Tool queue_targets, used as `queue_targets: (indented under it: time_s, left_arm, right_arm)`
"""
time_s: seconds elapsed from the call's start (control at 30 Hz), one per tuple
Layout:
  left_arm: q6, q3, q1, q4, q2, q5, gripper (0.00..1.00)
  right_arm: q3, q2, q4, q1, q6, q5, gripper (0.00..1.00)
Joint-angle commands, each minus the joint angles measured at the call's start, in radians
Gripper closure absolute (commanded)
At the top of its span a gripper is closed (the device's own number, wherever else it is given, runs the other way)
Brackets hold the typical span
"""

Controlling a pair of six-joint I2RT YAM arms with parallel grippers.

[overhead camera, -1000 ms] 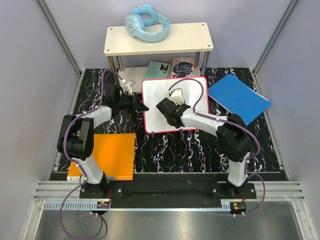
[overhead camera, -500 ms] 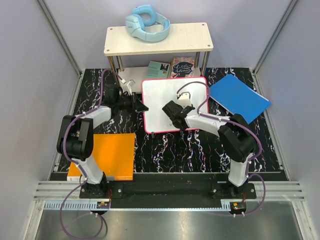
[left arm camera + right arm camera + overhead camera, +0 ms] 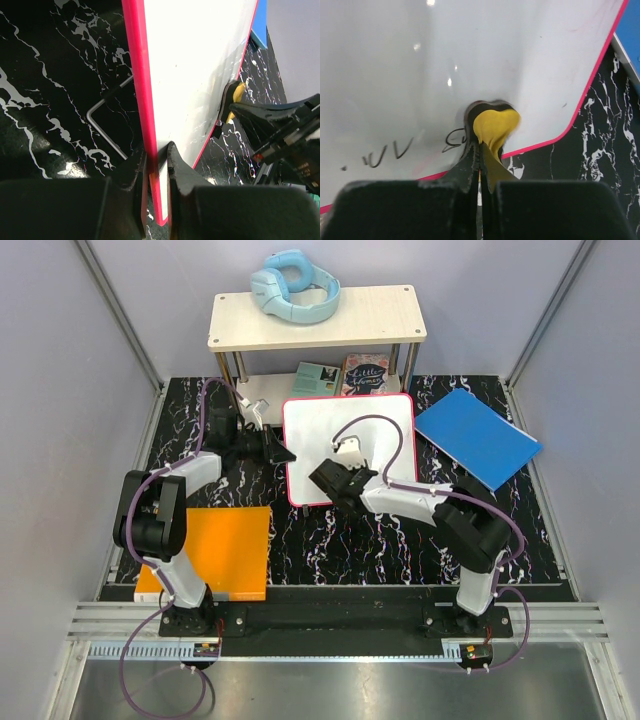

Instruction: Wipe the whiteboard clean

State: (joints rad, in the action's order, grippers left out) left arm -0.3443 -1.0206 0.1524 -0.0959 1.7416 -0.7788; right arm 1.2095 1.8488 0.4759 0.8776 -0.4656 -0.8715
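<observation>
A black marbled table (image 3: 330, 540) is carrying the whiteboard (image 3: 375, 430) at its centre back. The left gripper (image 3: 157, 159) is pinching the board's left rim, and the right gripper (image 3: 480, 150) is clamping a yellow cloth (image 3: 496, 124) against it. Pressing so near the edge is risking tipping the board or skipping the dark marks (image 3: 385, 156). No container is showing.

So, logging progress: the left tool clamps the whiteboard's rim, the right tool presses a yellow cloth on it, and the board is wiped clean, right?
Not clean: the right wrist view shows dark handwriting on the whiteboard beside the yellow cloth. The left tool clamps the rim; the right tool presses the cloth.
</observation>
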Motion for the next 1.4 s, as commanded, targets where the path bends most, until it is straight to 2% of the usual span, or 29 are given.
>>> queue_targets:
  time_s: [0.0,0.33,0.77,0.9,1.17,1.2,1.23,1.27,1.33,1.37]
  left_arm:
    - [0.093,0.01,-0.037,-0.007,-0.021,0.131,1.0]
    - [0.094,0.005,-0.037,-0.005,-0.019,0.125,1.0]
    - [0.097,0.004,-0.034,-0.004,-0.019,0.125,1.0]
    - [0.097,0.005,-0.036,-0.004,-0.019,0.124,1.0]
    - [0.096,0.004,-0.034,-0.005,-0.016,0.122,1.0]
    - [0.096,0.004,-0.034,-0.004,-0.016,0.121,1.0]
    - [0.096,0.002,-0.034,-0.004,-0.016,0.122,1.0]
    - [0.097,0.004,-0.033,-0.002,-0.016,0.124,1.0]
    - [0.097,0.004,-0.033,-0.001,-0.019,0.122,1.0]
    - [0.099,0.004,-0.034,-0.002,-0.019,0.122,1.0]
  right_arm:
    - [0.012,-0.017,-0.126,0.035,0.037,0.003,1.0]
    - [0.061,0.053,-0.27,0.047,0.225,0.077,1.0]
    - [0.116,0.095,-0.33,0.095,0.28,0.244,1.0]
    - [0.111,0.096,-0.332,0.1,0.278,0.244,1.0]
    - [0.085,0.032,-0.269,0.1,0.216,0.14,0.99]
    - [0.079,0.008,-0.249,0.1,0.208,0.14,0.95]
    - [0.076,-0.005,-0.237,0.098,0.191,0.146,0.85]
    - [0.071,-0.019,-0.227,0.093,0.185,0.16,0.6]
    - [0.047,-0.06,-0.201,0.086,0.165,0.193,0.38]
    - [0.039,-0.075,-0.191,0.077,0.157,0.203,0.22]
